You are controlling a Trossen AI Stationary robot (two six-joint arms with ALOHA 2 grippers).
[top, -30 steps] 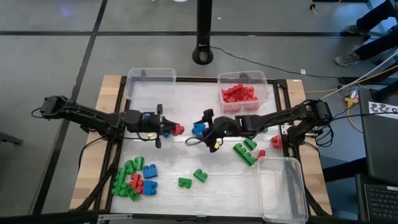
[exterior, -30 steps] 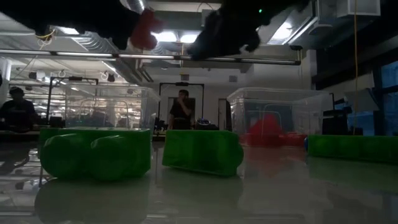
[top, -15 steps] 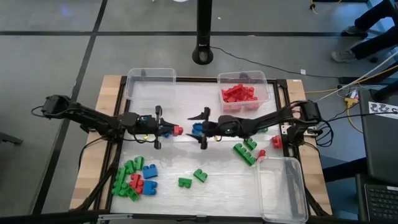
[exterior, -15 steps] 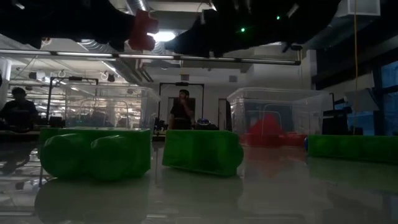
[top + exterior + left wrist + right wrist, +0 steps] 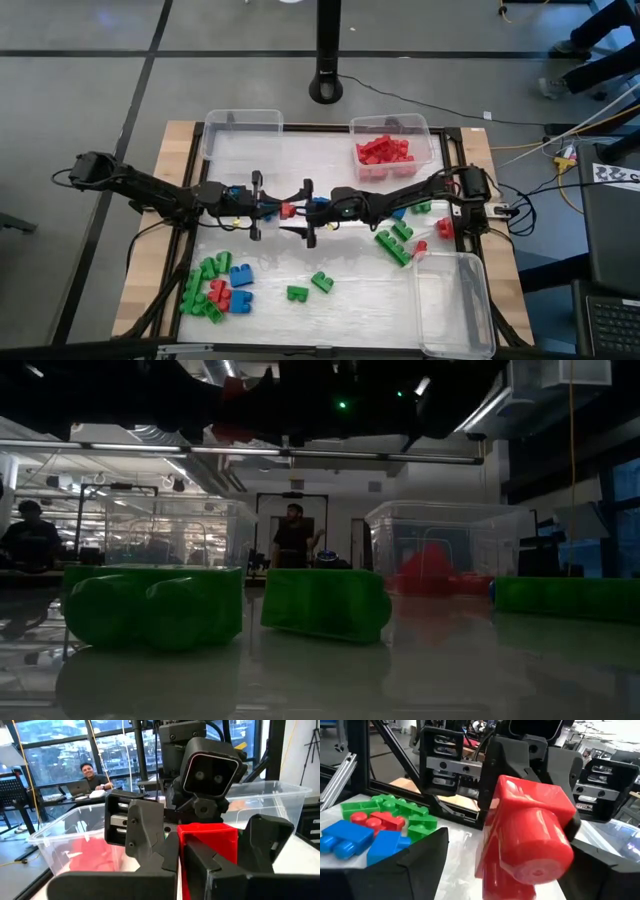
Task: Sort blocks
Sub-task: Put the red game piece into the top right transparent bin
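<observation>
The blocks are small studded bricks in red, green and blue, lying scattered on the table. A mixed heap [image 5: 215, 285] lies near the left edge, and green ones [image 5: 395, 240] lie to the right. My left gripper [image 5: 279, 210] is over the table's middle, shut on one red block [image 5: 288, 210]. My right gripper [image 5: 306, 212] faces it from the right and is wide open. Its two fingers stand either side of that red block [image 5: 530, 835] without touching it. A blue block [image 5: 320, 205] lies under the right arm. My left gripper pinches the red block's rear part [image 5: 200, 855] between its two fingers. It comes level from the table's left. The block is lifted clear of the table, and its studded end [image 5: 545, 855] sticks out toward my right gripper.
A clear bin [image 5: 242, 130] sits at the far left and a bin holding red blocks [image 5: 390, 150] at the far right. Another clear bin [image 5: 455, 300] sits at the near right. Two green blocks [image 5: 310, 285] lie near the middle and two red blocks [image 5: 443, 228] at the right. People sit beyond the table.
My right gripper has moved toward the table's left, up to my left gripper. Its open fingers now stand either side of the held red block.
</observation>
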